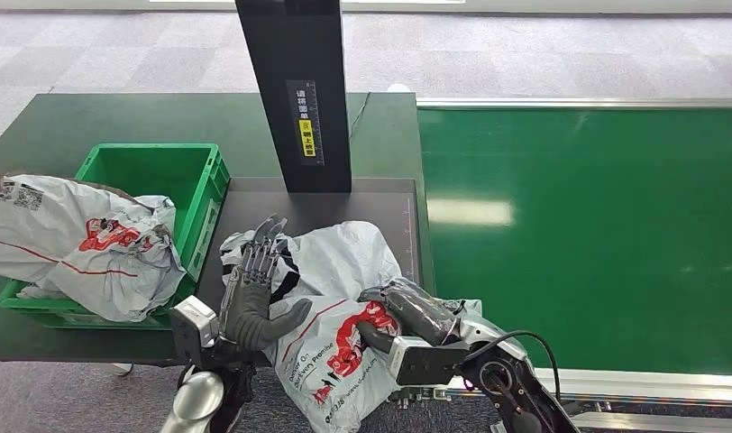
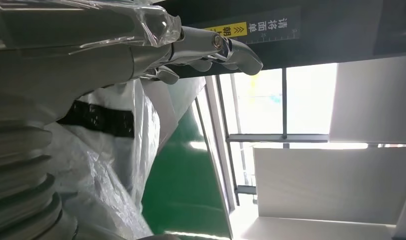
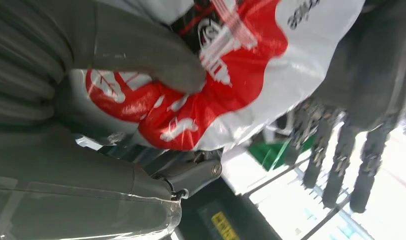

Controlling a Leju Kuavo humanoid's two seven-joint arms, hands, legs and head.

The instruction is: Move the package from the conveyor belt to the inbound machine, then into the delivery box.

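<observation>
Though crumpled, package (image 1: 340, 298) shows red print.

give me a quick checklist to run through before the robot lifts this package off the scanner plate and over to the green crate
1. Right robot hand on the package: ok, its thumb presses the red print in the right wrist view.
2. Left robot hand supporting: cannot tell, its fingers are spread at the package's side and contact is unclear.
3. Package on the inbound machine's plate: not ok, part of it hangs over the near edge.
4. Room in the green crate: not ok, another bag fills its near end, though the far end is free.
5. Machine's black column out of the path: ok, it stands behind the package.
</observation>
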